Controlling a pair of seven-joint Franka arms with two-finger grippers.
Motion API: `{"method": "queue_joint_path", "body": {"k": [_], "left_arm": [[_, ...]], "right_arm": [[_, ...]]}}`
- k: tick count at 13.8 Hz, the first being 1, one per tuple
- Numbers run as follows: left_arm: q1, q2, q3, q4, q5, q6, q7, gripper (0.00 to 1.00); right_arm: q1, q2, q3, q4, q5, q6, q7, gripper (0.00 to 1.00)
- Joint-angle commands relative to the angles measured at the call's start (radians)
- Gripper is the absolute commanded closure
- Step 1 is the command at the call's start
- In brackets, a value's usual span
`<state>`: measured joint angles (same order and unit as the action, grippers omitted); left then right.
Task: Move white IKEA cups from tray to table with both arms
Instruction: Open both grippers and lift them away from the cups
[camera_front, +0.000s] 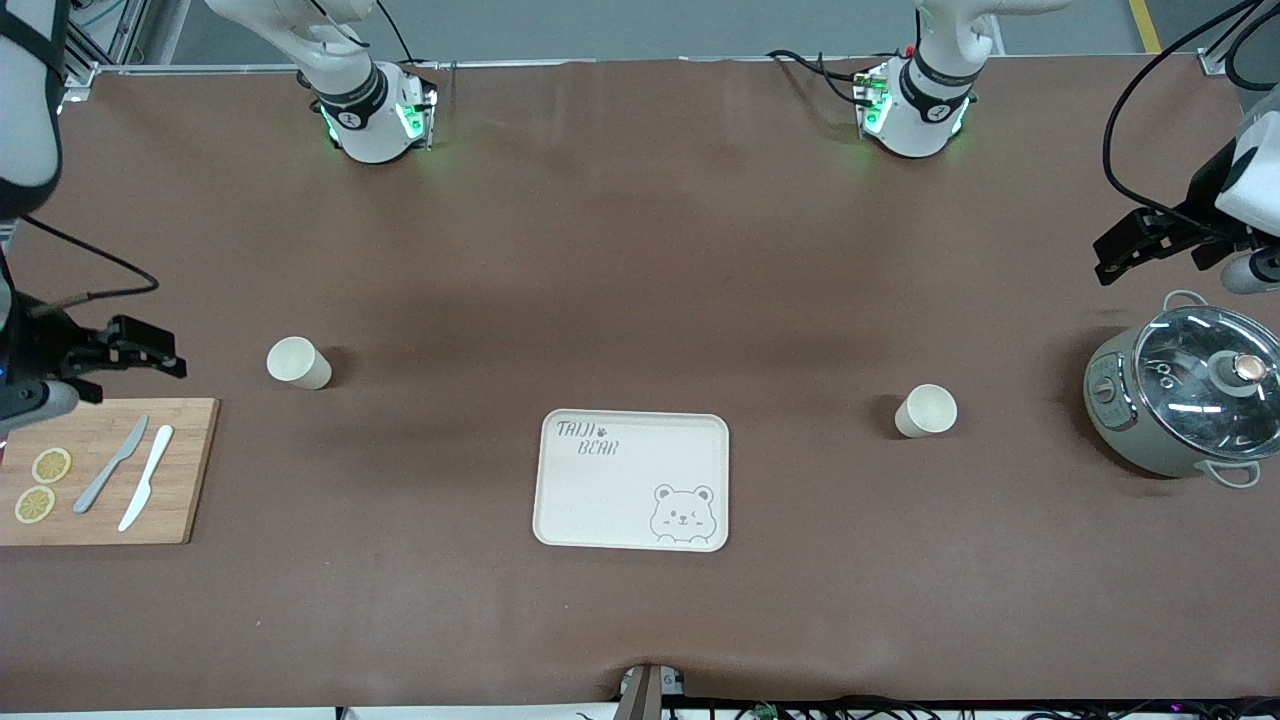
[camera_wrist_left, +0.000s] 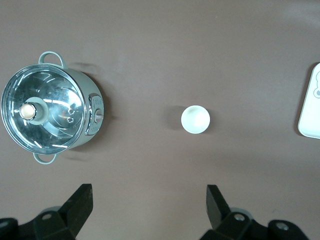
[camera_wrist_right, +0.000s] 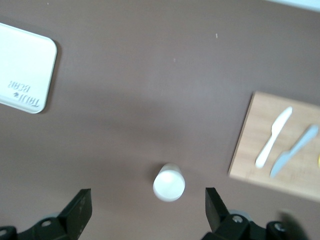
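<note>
Two cups stand upright on the brown table, well apart, and we see both untouched. One cup (camera_front: 298, 362) sits toward the right arm's end, near the wooden board (camera_front: 190, 470); the other cup (camera_front: 926, 410) sits toward the left arm's end, between the tray (camera_front: 600, 500) and the pot (camera_front: 1180, 405). The first is a little farther from the front camera than the second. The tray lies between them and nearer the front camera than both, bare, with a bear drawing in one corner.

We find the right gripper (camera_front: 130, 350) up in the air at its end of the table, over the bare cloth just beside the board's edge. Its wrist view shows its fingers (camera_wrist_right: 80, 212) spread wide with the cup (camera_wrist_right: 169, 183) on the table below, between them and free of both. The left gripper (camera_front: 1140, 245) hangs over the table near the pot. In its wrist view the fingers (camera_wrist_left: 80, 205) are likewise spread apart, and the cup (camera_wrist_left: 195, 119) stands below, clear of them, with the pot (camera_wrist_left: 50, 115) beside it.

On the board lie a grey knife (camera_front: 110, 465), a white knife (camera_front: 147, 478) and two lemon slices (camera_front: 42, 485). The pot carries a glass lid (camera_front: 1215, 370).
</note>
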<state>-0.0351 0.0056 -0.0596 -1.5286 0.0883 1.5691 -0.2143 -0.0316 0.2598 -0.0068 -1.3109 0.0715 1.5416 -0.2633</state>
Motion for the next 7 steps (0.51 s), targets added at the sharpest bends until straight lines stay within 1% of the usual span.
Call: {"method": "queue_joint_path", "body": {"k": [1, 2, 4, 6, 7], "left_arm": [[-0.006, -0.021, 0.011, -0.015, -0.039, -0.001, 0.026, 0.00], [-0.009, -0.021, 0.011, -0.012, -0.041, -0.001, 0.026, 0.00], [-0.009, -0.019, 0.011, -0.011, -0.064, 0.005, 0.026, 0.00], [-0.011, -0.019, 0.011, -0.013, -0.067, 0.005, 0.027, 0.00], [-0.011, -0.019, 0.011, -0.015, -0.067, 0.005, 0.027, 0.00]], "right_arm": [[0.039, -0.091, 0.001, -0.021, -0.027, -0.111, 0.160, 0.00], [0.050, -0.124, 0.002, -0.025, -0.028, -0.150, 0.214, 0.00], [0.058, -0.186, 0.001, -0.059, -0.045, -0.159, 0.222, 0.00], [0.033, -0.235, -0.005, -0.070, -0.047, -0.204, 0.213, 0.00], [0.032, -0.269, -0.004, -0.099, -0.053, -0.212, 0.211, 0.00]]}}
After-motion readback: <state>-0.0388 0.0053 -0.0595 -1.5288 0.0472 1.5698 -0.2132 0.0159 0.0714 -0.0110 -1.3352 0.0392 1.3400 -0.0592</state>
